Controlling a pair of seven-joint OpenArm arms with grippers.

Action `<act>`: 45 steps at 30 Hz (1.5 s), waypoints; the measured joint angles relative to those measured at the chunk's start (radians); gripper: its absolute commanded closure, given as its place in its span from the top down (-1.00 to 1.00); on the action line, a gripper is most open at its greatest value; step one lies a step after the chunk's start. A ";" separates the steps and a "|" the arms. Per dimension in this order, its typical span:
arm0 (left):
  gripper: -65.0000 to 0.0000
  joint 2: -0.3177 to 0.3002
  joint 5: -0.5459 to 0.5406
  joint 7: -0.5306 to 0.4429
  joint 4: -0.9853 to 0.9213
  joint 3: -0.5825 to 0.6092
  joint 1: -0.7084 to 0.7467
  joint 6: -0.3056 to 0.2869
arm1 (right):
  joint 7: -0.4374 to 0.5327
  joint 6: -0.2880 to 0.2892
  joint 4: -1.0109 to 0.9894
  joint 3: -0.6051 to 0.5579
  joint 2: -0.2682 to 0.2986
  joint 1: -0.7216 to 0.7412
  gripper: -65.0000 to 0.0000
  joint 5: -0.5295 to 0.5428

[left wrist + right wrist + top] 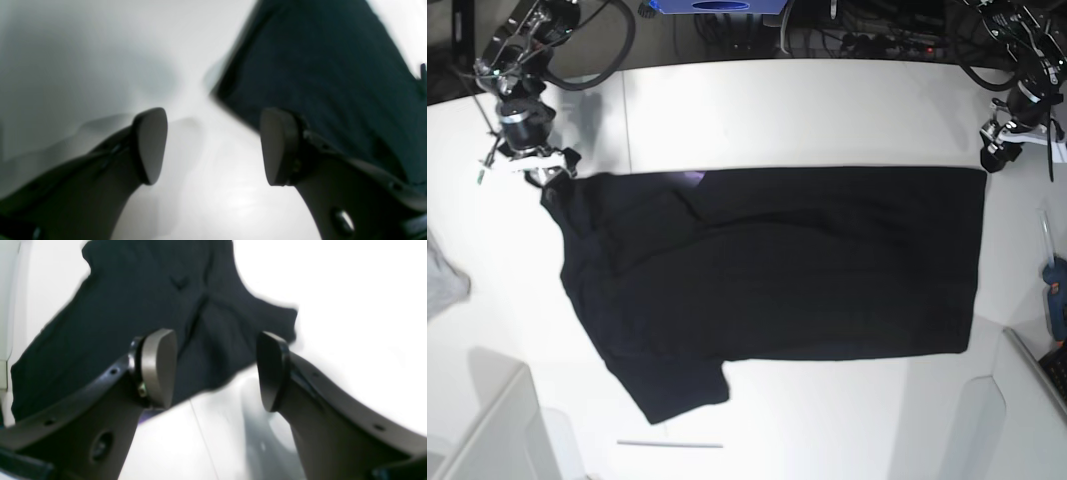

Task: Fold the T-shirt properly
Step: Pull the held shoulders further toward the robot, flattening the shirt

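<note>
Both pincers, left pincer (pixel 213 146) and right pincer (pixel 217 370), hang apart and empty beside the T-shirt (pixel 777 265); next grasps should take matching corners.

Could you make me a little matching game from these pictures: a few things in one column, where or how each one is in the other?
Things:
1. large black cloth T-shirt
2. left hand
3. right hand
4. small grey cloth

Places or states:
A. at the far left edge of the base view, partly cut off
B. open, above bare white table, shirt edge to one side
C. spread flat across the middle of the table
D. open, above the sleeve end of the shirt

Pairs: 1-C, 2-B, 3-D, 4-A
</note>
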 measured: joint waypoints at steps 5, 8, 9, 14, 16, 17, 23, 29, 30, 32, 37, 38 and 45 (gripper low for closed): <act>0.29 0.000 -0.005 -0.005 -0.060 0.001 -0.020 -0.001 | 0.078 -0.007 -0.153 0.001 0.000 -0.002 0.11 0.056; 0.29 -0.002 -0.003 -0.005 -0.066 0.007 -0.030 0.000 | 0.090 -0.005 -0.209 -0.004 0.000 0.005 0.11 0.080; 0.29 -0.005 -0.003 -0.009 -0.066 0.024 -0.032 0.000 | 0.089 -0.005 -0.216 -0.006 0.000 0.011 0.11 0.077; 0.29 -0.003 -0.004 -0.006 -0.067 0.056 -0.054 0.000 | 0.090 -0.005 -0.227 -0.007 0.003 0.031 0.11 0.077; 0.29 -0.003 0.006 -0.008 -0.077 0.054 -0.079 -0.001 | 0.096 -0.006 -0.243 -0.006 0.003 0.050 0.11 0.077; 0.29 -0.004 0.032 -0.010 -0.093 0.055 -0.097 -0.001 | 0.094 -0.005 -0.254 -0.006 0.003 0.059 0.11 0.077; 0.29 -0.006 0.085 -0.031 -0.153 0.055 -0.150 -0.014 | 0.097 -0.004 -0.275 -0.010 0.011 0.064 0.11 0.080; 0.28 -0.011 0.074 -0.046 -0.208 0.050 -0.184 -0.020 | 0.097 -0.004 -0.275 -0.010 0.011 0.064 0.11 0.080; 0.28 -0.011 0.074 -0.051 -0.216 0.050 -0.188 -0.020 | 0.097 -0.004 -0.275 -0.010 0.011 0.064 0.11 0.080; 0.28 -0.011 0.066 -0.054 -0.227 0.050 -0.196 -0.021 | 0.097 -0.004 -0.276 -0.010 0.011 0.067 0.11 0.080; -0.12 -0.011 0.064 -0.061 -0.248 0.049 -0.204 -0.023 | 0.097 -0.004 -0.278 -0.010 0.011 0.079 0.11 0.080; -0.33 -0.011 0.069 -0.062 -0.251 0.053 -0.204 -0.021 | 0.097 -0.004 -0.286 -0.010 0.012 0.085 0.11 0.080; -1.00 -0.011 0.067 -0.049 -0.255 0.109 -0.203 -0.018 | 0.117 0.010 -0.370 -0.006 0.036 0.119 -0.67 0.090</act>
